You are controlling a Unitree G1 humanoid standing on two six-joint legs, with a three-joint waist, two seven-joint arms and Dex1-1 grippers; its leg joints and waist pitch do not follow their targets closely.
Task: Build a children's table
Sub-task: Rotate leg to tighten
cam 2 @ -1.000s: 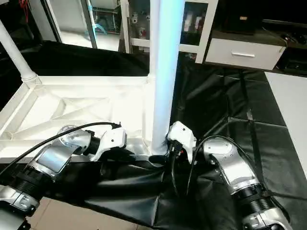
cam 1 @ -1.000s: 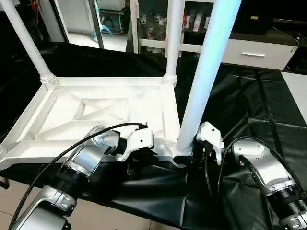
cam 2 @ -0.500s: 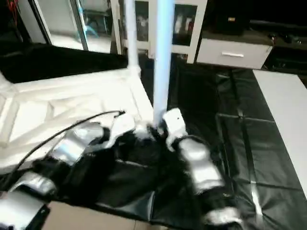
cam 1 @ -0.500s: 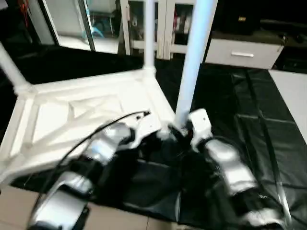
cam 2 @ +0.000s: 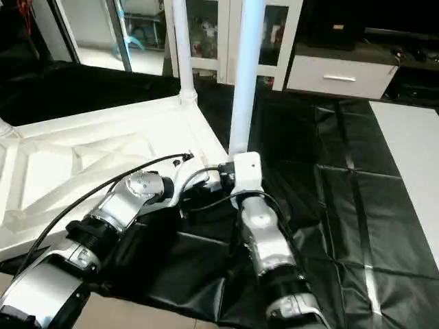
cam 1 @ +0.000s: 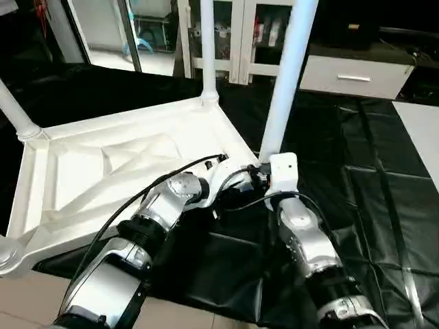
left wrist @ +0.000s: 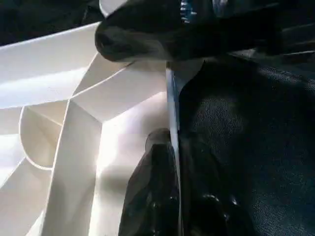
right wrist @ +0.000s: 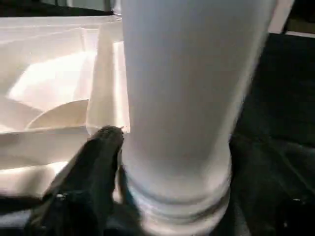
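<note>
The children's table top lies upside down on the black cloth, its ribbed underside facing up. Three white legs stand in its corner sockets: one at the far left, one at the far corner, one at the near right corner. My left gripper is shut on the top's thin rim next to that near right corner, a black finger on each side of it. My right gripper sits against the flared base of the near right leg.
The black-draped work table stretches to the right. The top's near left corner socket hangs over its front edge above the floor. White glass-door cabinets and a white drawer unit stand behind.
The near right corner and its leg have swung away from me, turning the top on the cloth. Both arms have reached forward with it. The view has shifted as well.
</note>
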